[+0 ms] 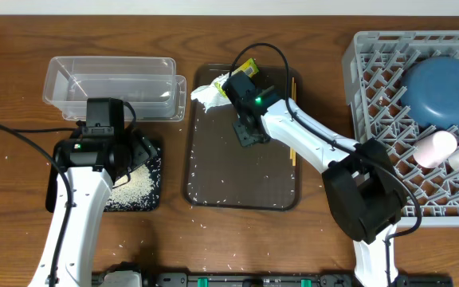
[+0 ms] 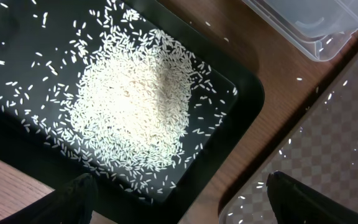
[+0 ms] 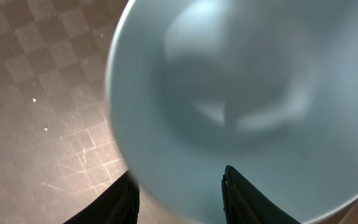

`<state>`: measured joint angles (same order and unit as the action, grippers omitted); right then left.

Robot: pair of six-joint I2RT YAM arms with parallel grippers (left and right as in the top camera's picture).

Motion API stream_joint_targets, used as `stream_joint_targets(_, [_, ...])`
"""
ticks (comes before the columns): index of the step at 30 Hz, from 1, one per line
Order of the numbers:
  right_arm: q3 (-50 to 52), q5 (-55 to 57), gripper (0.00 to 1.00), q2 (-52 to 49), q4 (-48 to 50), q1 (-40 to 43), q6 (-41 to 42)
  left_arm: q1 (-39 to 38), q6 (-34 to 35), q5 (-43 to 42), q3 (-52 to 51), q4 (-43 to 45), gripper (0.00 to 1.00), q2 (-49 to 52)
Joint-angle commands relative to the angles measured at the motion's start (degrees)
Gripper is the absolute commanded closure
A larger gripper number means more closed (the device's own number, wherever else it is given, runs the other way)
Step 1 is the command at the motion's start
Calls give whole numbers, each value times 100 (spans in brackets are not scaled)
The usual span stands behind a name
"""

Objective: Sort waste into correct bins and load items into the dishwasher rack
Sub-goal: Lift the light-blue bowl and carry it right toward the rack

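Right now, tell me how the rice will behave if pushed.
The rice is loose separate grains, so it would likely spread rather than slide as one heap. Stray grains already lie across the tray and table, so a push may scatter more. The tray's rim looks low and probably stops only some.

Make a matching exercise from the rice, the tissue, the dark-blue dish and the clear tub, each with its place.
1 rice heap
2 crumpled tissue
3 dark-blue dish
4 clear tub

A in the grey rack
B straight on the wooden table
C in the black tray
D at the brown tray's far left corner

Pairs: 1-C, 2-D, 3-A, 4-B.
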<state>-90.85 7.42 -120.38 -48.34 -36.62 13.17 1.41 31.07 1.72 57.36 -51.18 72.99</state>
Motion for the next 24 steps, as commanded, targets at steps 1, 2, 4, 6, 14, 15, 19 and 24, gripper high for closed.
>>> stream_joint_targets(1, [-105,-81,59,0,-26,-55,2,28,-76,70,90,-22,10,26])
stream_joint_targets(2, [-105,-81,59,0,-17,-55,2,28,-76,70,90,-22,10,26])
stream_joint_targets(4, [-105,-83,59,0,11,-52,2,28,-76,70,90,-22,10,26])
stream_joint_targets(6, [-105,-92,63,0,31,-52,2,28,-79,70,90,-22,10,26])
stream_joint_targets(14, [-105,-643,72,0,61,-87,-221,28,-76,70,90,-22,10,26])
stream_joint_targets(15, [-105,-640,72,0,66,-98,-221,28,-79,70,90,-22,10,26])
stream_joint_targets(19, [-103,-636,76,0,98,-133,-256,28,-76,70,90,-22,10,26])
stream_joint_targets(24, [-105,-686,81,0,87,-149,-251,28,-76,70,90,-22,10,26])
